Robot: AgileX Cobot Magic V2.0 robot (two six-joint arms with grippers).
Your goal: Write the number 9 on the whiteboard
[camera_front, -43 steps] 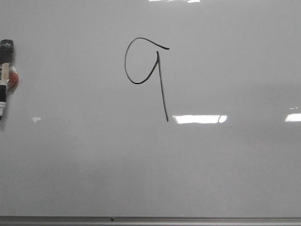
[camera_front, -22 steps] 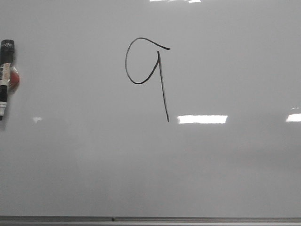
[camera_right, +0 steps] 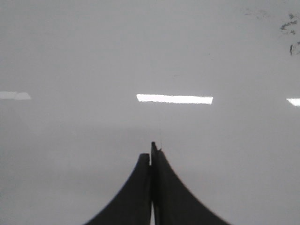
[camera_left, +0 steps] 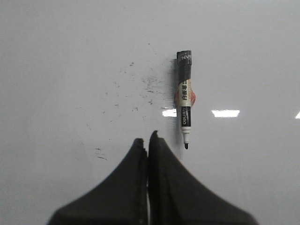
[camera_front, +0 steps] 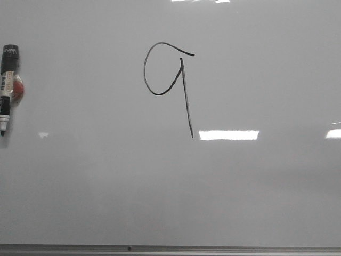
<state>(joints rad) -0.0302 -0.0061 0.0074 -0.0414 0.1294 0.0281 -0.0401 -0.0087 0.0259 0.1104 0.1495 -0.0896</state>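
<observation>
Large glossy pale grey-white whiteboard (camera_front: pixel 256 192) fills the front view, thin grey metal edge strip at 6 o'clock, bright rectangular reflections at 3. Thin black hand-drawn number 9 (camera_front: pixel 169 80) sits just above centre, toward 12: open oval loop, small flick, long slanted stem. Black-capped marker with white label and red blob (camera_front: pixel 7 88) lies on the board at 9 o'clock, tip toward 6, well apart from the digit. Left gripper (camera_left: pixel 148 140): black fingers pressed together, holding nothing, marker near it. Right gripper (camera_right: pixel 151 152): same, closed and empty.
</observation>
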